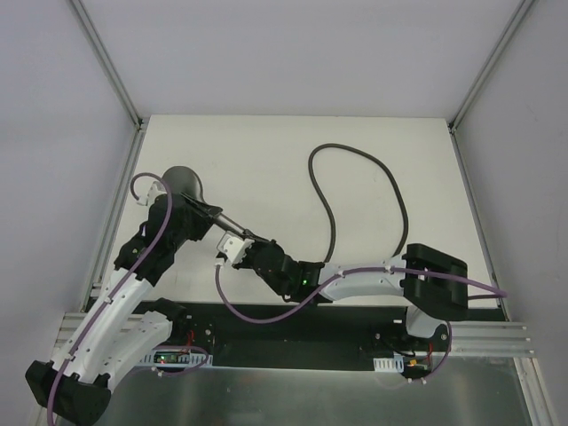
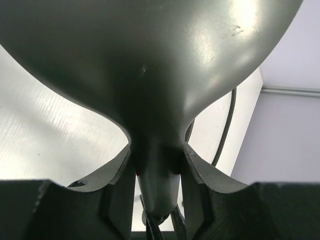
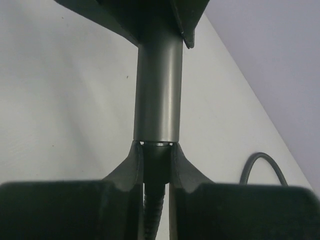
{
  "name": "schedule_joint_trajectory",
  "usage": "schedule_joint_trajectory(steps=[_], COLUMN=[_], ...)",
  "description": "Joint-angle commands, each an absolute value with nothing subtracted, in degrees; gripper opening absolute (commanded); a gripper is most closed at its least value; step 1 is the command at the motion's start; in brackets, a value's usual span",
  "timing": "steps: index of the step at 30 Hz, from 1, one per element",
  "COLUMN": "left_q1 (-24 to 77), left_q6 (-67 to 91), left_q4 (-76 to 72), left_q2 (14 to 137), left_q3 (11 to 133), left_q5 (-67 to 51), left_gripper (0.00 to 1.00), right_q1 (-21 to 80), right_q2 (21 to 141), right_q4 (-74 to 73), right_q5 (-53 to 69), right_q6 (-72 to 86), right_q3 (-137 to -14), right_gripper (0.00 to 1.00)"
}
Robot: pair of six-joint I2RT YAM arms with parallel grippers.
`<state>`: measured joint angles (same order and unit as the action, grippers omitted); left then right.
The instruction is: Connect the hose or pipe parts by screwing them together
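Matte white counter, pale walls on its left, right and far sides, thin dark grey hose lying on the right half, arching toward the far edge, both runs trailing back toward the near side

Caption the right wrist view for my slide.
Right end effector shut on the hose end, holding it against the handle base of the shower head, above the white table.

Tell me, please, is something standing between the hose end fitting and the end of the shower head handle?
Nothing visible does. The right claw, shut on the hose fitting, holds it directly against the end of the handle; only a thin seam shows between them.
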<state>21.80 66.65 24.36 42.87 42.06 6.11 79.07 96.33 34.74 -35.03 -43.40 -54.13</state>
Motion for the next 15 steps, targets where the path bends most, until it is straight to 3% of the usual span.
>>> schedule_joint_trajectory(steps=[1, 7, 11, 14, 15], left_q1=[22.32, 22.32, 22.24, 22.32, 22.32], left_q6=[62.76, 62.93, 59.86, 57.93, 57.57], left_q4=[19.79, 0.23, -13.06, -25.81, -27.75], left_q2=[37.80, 28.31, 22.69, 19.95, 19.78], left_q3=[40.53, 26.58, 18.82, 12.14, 9.78], left_q5=[5.98, 0.80, -1.30, -4.47, -5.09], left_gripper=[0.00, 0.00, 0.00, 0.00, 0.00], right_q1=[77.88, 69.71, 62.95, 56.18, 53.46], right_q2=[95.02, 90.89, 89.30, 91.83, 94.80], right_q4=[29.63, 29.88, 37.68, 55.84, 69.12], right_q5=[-29.37, -8.99, 11.61, 27.30, 30.12], right_q6=[-38.16, -21.55, -9.53, 6.99, 11.38], right_q3=[-57.83, -55.21, -50.47, -45.20, -44.04], right_gripper=[0.01, 0.01, 0.01, 0.01, 0.01])
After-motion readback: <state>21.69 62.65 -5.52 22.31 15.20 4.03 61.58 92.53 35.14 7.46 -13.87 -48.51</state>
